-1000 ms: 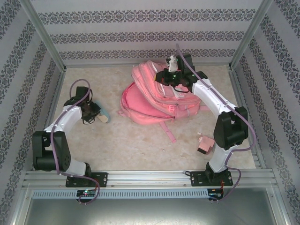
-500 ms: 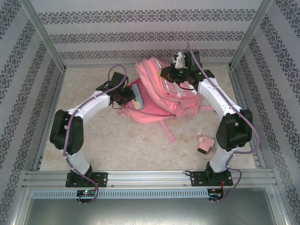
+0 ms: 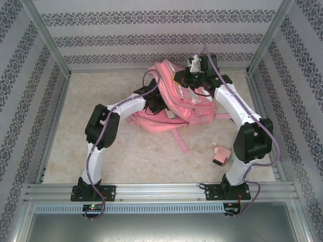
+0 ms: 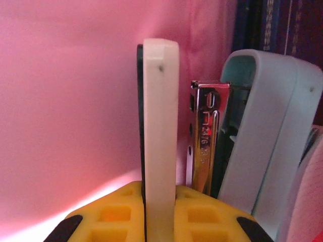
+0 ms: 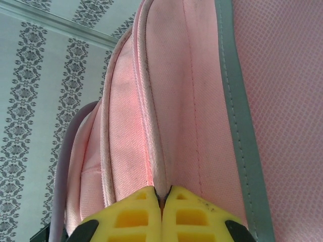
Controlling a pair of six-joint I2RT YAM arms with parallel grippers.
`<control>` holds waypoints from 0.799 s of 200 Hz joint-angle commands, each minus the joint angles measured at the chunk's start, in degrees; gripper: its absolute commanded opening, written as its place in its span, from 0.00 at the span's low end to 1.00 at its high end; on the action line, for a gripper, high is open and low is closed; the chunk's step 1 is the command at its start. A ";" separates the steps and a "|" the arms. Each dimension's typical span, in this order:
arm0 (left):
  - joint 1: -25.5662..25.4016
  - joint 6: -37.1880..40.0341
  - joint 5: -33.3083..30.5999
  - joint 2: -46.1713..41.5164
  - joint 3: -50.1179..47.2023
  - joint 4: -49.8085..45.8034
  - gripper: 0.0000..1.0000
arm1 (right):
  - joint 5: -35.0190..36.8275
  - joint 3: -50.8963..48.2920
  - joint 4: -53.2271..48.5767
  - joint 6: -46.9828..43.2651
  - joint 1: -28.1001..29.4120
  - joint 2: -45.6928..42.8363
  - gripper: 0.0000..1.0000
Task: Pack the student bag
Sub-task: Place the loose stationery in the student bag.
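Observation:
The student bag (image 3: 194, 108), a large pink backpack, lies at the back middle of the table. My right gripper (image 3: 179, 76) is shut on a pink seam of the bag (image 5: 202, 101) and holds its upper flap raised; the yellow fingertips (image 5: 146, 201) pinch the fabric. My left gripper (image 3: 160, 105) reaches into the bag's opening. It is shut on the cream base (image 4: 160, 126) of a pale blue stapler (image 4: 262, 126) with a metal magazine. Pink lining (image 4: 65, 101) surrounds the stapler.
A small pink box-like object (image 3: 220, 155) lies beside the right arm's base. The bag's strap (image 3: 180, 141) trails toward the table's front. Dark blue things (image 4: 272, 25), maybe books, stand inside the bag beyond the stapler. Patterned walls enclose the table.
My left arm swung from the table's left side over to the bag, carrying the stapler into its opening. My right gripper raised the bag's flap a little higher.

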 commanded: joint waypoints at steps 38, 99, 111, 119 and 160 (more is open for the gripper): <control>-1.88 -0.35 -2.85 -1.12 1.68 -6.07 0.49 | -1.21 -1.41 4.54 -1.41 -0.29 -5.66 0.00; 0.23 2.92 -6.63 -10.88 -6.76 -10.47 0.66 | 3.47 -5.65 2.36 -4.82 -1.01 -6.05 0.31; 0.88 3.79 -7.25 -13.45 -9.15 -11.12 0.67 | 5.61 -6.29 1.15 -5.78 -1.06 -6.48 0.42; 1.39 4.52 -7.86 -15.35 -10.78 -11.54 0.67 | 6.87 -6.77 0.28 -6.44 -1.15 -6.86 0.45; 2.69 10.24 -10.27 -22.32 -15.52 -15.30 0.71 | 17.01 -10.62 -6.46 -8.82 -1.47 -10.61 0.64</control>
